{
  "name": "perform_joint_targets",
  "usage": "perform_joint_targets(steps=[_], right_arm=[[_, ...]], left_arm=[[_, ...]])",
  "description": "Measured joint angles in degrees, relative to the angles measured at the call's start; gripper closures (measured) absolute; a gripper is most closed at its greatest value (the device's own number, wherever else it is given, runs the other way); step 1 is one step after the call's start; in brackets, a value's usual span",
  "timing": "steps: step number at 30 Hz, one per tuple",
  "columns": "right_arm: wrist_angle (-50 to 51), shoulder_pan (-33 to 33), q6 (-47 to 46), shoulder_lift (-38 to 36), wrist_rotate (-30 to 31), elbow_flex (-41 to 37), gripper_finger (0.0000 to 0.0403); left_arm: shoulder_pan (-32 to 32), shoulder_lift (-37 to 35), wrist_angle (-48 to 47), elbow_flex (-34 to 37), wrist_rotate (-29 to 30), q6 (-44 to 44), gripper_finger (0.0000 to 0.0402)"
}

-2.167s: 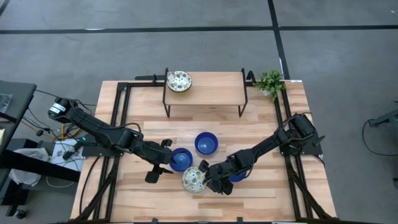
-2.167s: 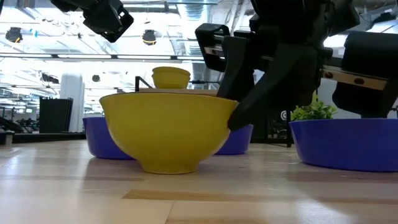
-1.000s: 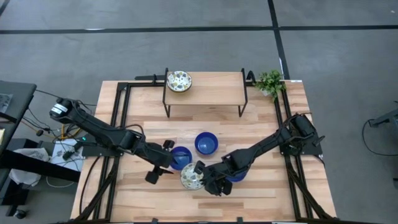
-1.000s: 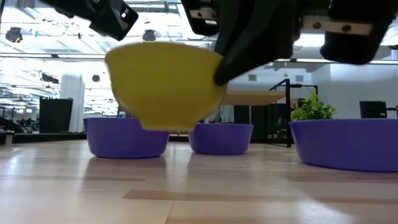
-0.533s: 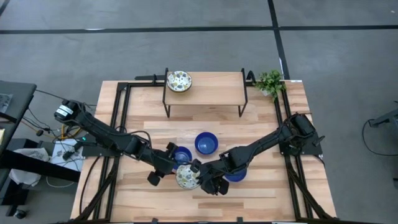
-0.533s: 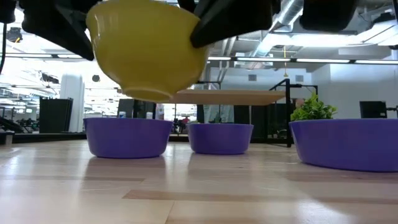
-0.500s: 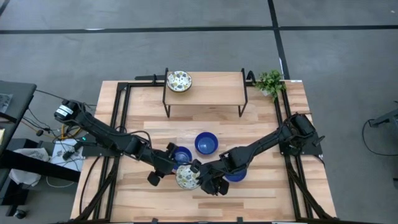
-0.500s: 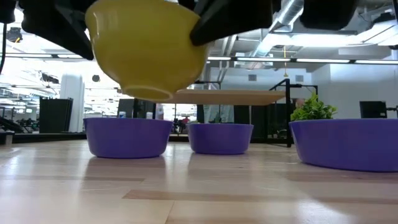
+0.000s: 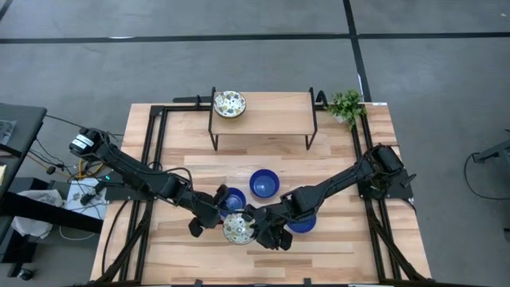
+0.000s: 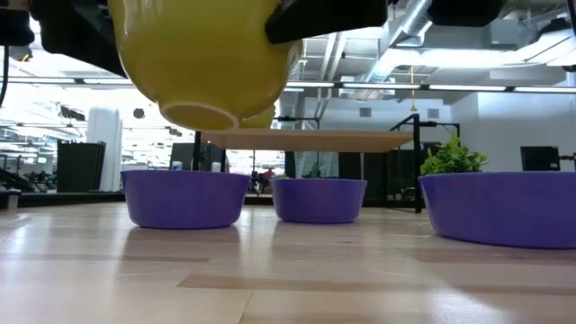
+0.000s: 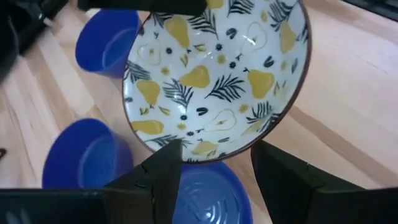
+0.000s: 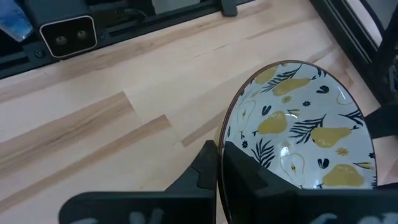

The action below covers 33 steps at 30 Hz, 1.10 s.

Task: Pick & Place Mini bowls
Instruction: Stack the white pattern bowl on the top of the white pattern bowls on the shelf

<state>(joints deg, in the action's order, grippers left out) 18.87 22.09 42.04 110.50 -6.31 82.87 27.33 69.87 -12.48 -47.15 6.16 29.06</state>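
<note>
The pear-patterned bowl (image 9: pixel 237 228) hangs above the surface at lower centre of the high view, its rim pinched by the right gripper (image 12: pixel 219 171). The left gripper (image 11: pixel 214 168), fingers partly open, probably awaits a handover: straddle the rim squarely before the right lets go. No legible writing.

Held bowl (image 11: pixel 214 81): yellow outside, pear-print inside; three bowls (image 10: pixel 184 198) blue.

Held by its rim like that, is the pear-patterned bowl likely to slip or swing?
The right gripper pinches only the pear-patterned bowl at its rim, so it may pivot. Its glossy glaze looks slippery. Lifted clear of the table, a drop could chip it.
</note>
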Motion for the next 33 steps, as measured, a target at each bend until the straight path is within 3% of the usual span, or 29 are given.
perform_joint_targets(steps=[6,12,24,33], right_arm=[[-0.12,-0.03,0.02,0.00,0.35,0.00,0.0402],[-0.90,-0.73,0.04,0.00,0.67,0.02,0.0402],[-1.36,-1.33,0.00,0.00,0.63,0.02,0.0401],[-1.24,-1.29,-0.08,-0.02,0.50,0.02,0.0398]], left_arm=[[0.04,0.03,0.54,0.07,-0.82,3.89,0.0211],[0.04,0.06,2.30,0.08,-6.07,6.49,0.0211],[0.04,0.06,2.94,0.08,-6.01,6.69,0.0213],[0.09,0.06,2.38,0.08,-6.27,6.69,0.0285]])
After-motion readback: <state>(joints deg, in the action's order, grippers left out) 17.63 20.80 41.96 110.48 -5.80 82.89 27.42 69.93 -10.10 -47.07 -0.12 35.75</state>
